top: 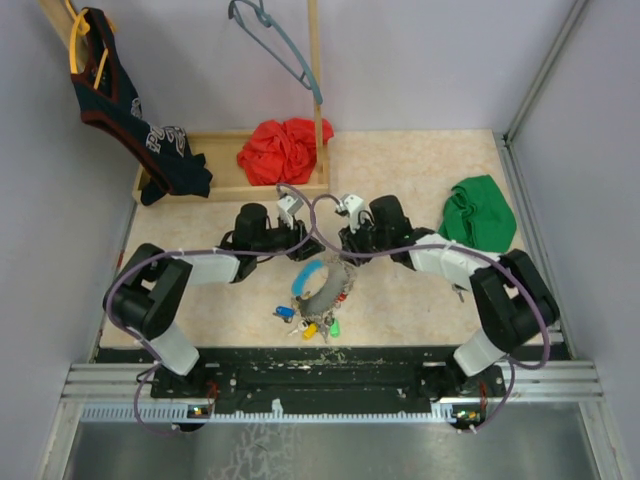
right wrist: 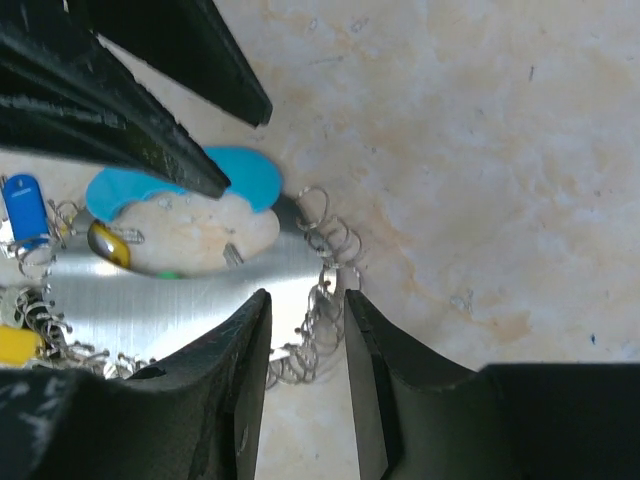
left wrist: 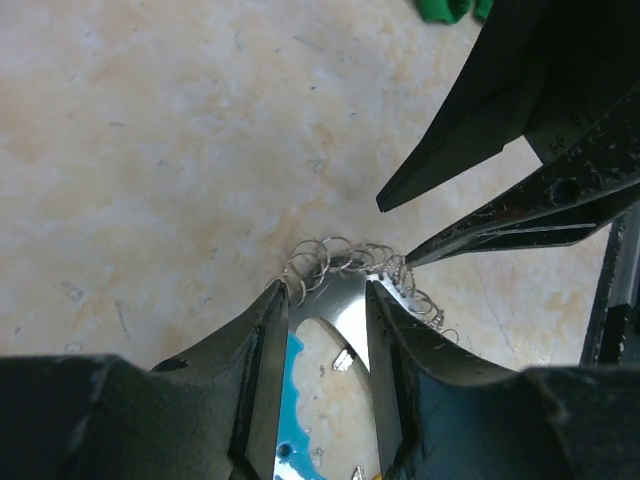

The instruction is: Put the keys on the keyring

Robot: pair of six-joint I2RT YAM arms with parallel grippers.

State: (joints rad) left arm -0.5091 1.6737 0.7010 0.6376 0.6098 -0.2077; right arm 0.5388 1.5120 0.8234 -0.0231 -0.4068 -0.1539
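Note:
The keyring, a grey hoop with a light-blue section, lies on the table between both arms. Several small wire rings hang along its edge. My left gripper is open over the hoop's grey band, beside the blue section. My right gripper is open over the band's edge, its jaws either side of a bunch of small rings. Keys with blue, yellow and green heads lie by the hoop's near side. A blue key and a yellow one show in the right wrist view.
A green cloth lies at the right. A wooden tray with a red cloth stands at the back. A dark garment hangs at the back left, and a grey-blue hanger hangs from a wooden post.

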